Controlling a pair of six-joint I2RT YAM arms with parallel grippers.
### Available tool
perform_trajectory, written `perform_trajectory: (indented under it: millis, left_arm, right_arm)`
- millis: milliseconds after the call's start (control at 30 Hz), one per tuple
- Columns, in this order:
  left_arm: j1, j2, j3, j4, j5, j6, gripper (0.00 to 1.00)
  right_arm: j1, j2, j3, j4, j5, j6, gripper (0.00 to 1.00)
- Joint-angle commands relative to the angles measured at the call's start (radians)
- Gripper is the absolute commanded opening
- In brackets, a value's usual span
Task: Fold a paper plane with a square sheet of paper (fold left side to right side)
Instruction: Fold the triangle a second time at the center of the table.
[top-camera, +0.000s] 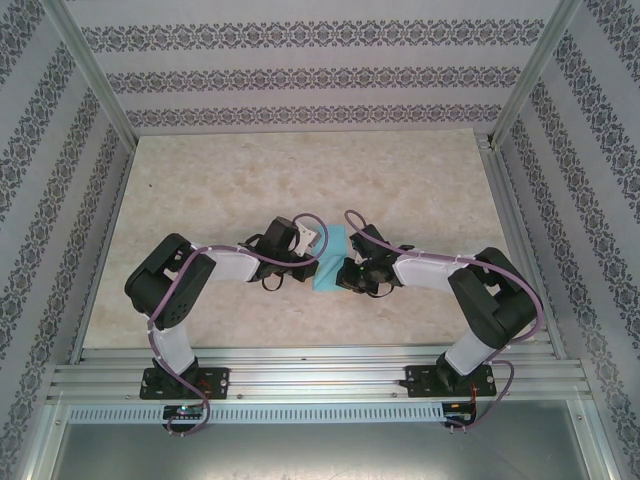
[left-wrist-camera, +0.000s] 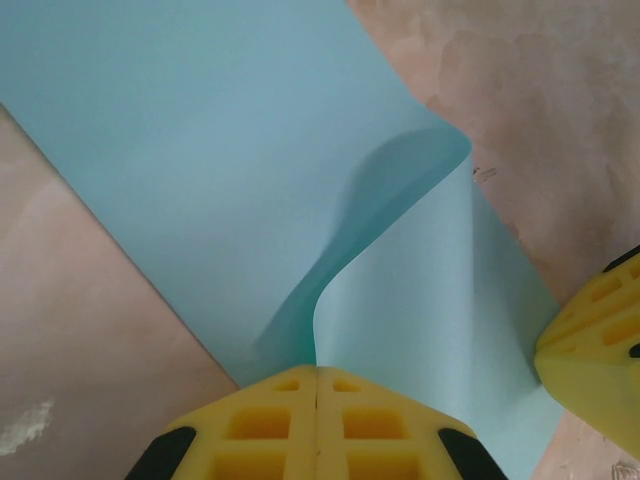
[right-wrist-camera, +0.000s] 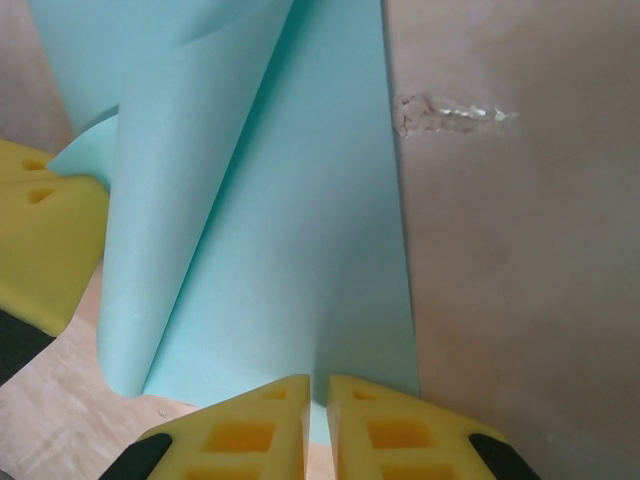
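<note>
- Left arm (top-camera: 170, 280): base bolted at the near rail, elbow folded up and out to the left. The white forearm runs level toward the table's (top-camera: 200, 180) centre.
- Left gripper (top-camera: 312, 248): sits at the left edge of the sheet. In the left wrist view its yellow pads (left-wrist-camera: 260, 420) are pressed flush together, with no gap. A raised fold of blue paper runs straight into the seam, so it is clamped shut on the paper (left-wrist-camera: 317, 385).
- Square sheet of paper (top-camera: 330, 265): light blue, at mid-table between the two grippers. Most of it lies flat on the marbled beige surface (left-wrist-camera: 200, 150). The pinched part is lifted and curls over toward the right in a soft, uncreased bend.
- In the right wrist view the sheet (right-wrist-camera: 300, 250) shows the same curl, with the lifted flap arching over the flat part. The left gripper's pads (right-wrist-camera: 40, 240) touch its left side.
- Right gripper (top-camera: 350, 268): at the sheet's right edge, facing the left one. Its pads (right-wrist-camera: 390, 430) stand almost together, a thin slit apart, and the paper's edge sits in that slit. It isn't pinched (right-wrist-camera: 318, 385).
- Right arm (top-camera: 490, 295): mirrors the left, with its elbow out to the right and its forearm reaching inward.
- Scuff (right-wrist-camera: 455, 112) on the bare table, just right of the sheet.
</note>
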Motion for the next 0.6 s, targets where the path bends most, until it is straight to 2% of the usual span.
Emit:
perform_trajectory:
  millis: [0,567]
  left_arm:
    - [-0.010,-0.009,0.008,-0.013,-0.056,0.017,0.00]
    - [-0.011,-0.058,-0.002,-0.025,-0.082,0.024,0.00]
  right_arm:
    - [0.010,0.026,0.002,-0.057,0.037,-0.025,0.15]
    - [0.011,0.037,0.005,-0.070,0.038,-0.035,0.15]
